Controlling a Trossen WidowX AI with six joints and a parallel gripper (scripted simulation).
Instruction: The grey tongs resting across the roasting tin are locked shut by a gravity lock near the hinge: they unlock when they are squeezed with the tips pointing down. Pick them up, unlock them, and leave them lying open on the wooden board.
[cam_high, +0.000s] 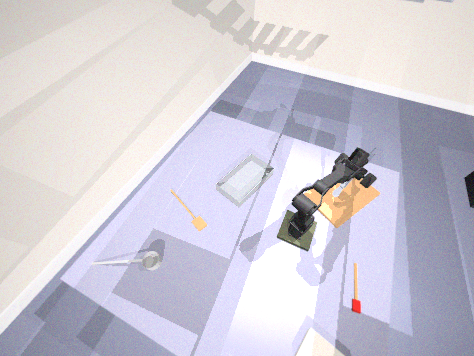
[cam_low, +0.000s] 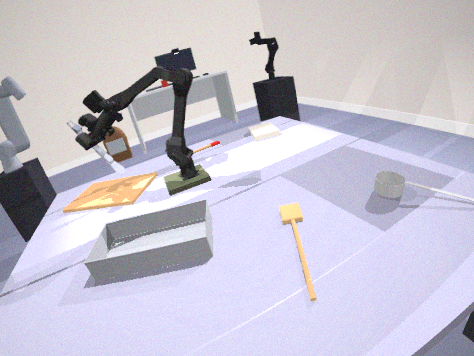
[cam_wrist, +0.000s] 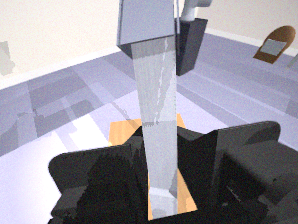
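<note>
My gripper (cam_high: 356, 172) (cam_low: 85, 132) (cam_wrist: 153, 127) is shut on the grey tongs (cam_high: 338, 192) (cam_low: 107, 158) (cam_wrist: 160, 100) and holds them in the air above the wooden board (cam_high: 337, 217) (cam_low: 80, 200) (cam_wrist: 122, 131). The tongs slant steeply, one end high on the far side of the fingers, the other low over the board. In the wrist view a wide, block-like grey part forms the upper end; the lower end is visible between the fingers. Whether the tongs are locked does not show. The roasting tin (cam_high: 227, 195) (cam_low: 150, 262) stands apart, with no tongs across it.
A wooden spatula (cam_high: 199, 223) (cam_low: 291, 213) lies near the tin. A pan with a long handle (cam_high: 151, 260) (cam_low: 389, 185) stands farther off. A red-ended tool (cam_high: 356, 305) (cam_low: 215, 143) lies on the arm's other side. A pale block (cam_low: 265, 131) lies near the table's far edge.
</note>
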